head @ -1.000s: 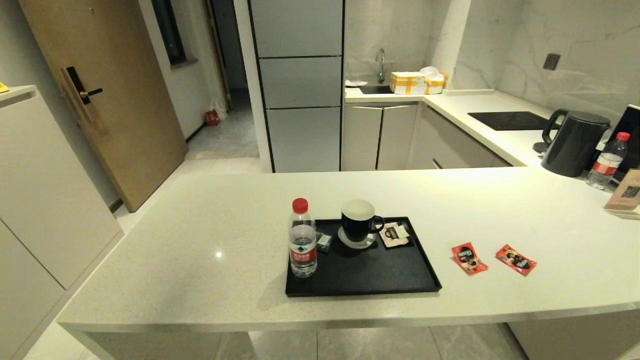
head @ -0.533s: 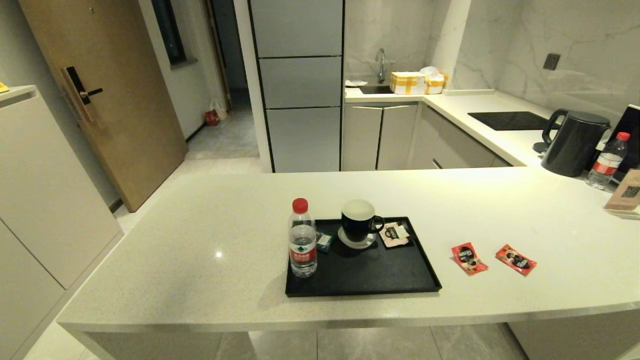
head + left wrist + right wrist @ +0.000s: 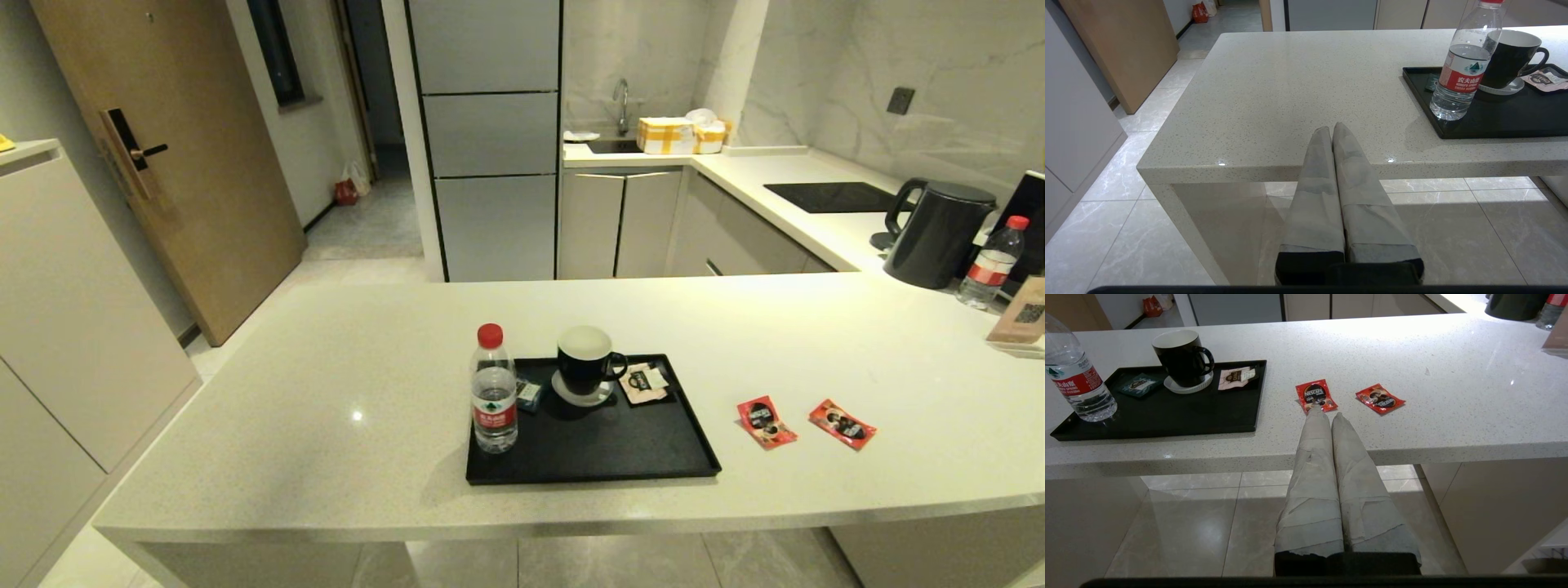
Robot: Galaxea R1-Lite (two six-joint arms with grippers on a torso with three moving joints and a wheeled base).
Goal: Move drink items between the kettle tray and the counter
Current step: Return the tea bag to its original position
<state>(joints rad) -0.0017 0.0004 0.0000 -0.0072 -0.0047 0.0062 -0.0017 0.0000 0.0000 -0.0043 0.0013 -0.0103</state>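
Observation:
Two red foil sachets lie flat on the cream counter (image 3: 326,392), right of the black kettle tray (image 3: 604,465): one sachet (image 3: 766,421) nearer the tray, the other sachet (image 3: 842,424) further right. In the right wrist view they are the nearer sachet (image 3: 1315,395) and the further sachet (image 3: 1379,398). My right gripper (image 3: 1327,415) is shut and empty, held short of the counter's front edge, below the sachets. My left gripper (image 3: 1332,129) is also shut and empty, in front of the counter left of the tray (image 3: 1494,130). Neither arm shows in the head view.
On the tray stand a water bottle (image 3: 494,390), a black mug (image 3: 586,361) on a coaster, a cream sachet (image 3: 645,382) and a dark teal packet (image 3: 529,394). A black kettle (image 3: 935,233), a second bottle (image 3: 990,263) and a hob panel (image 3: 833,196) are at the far right.

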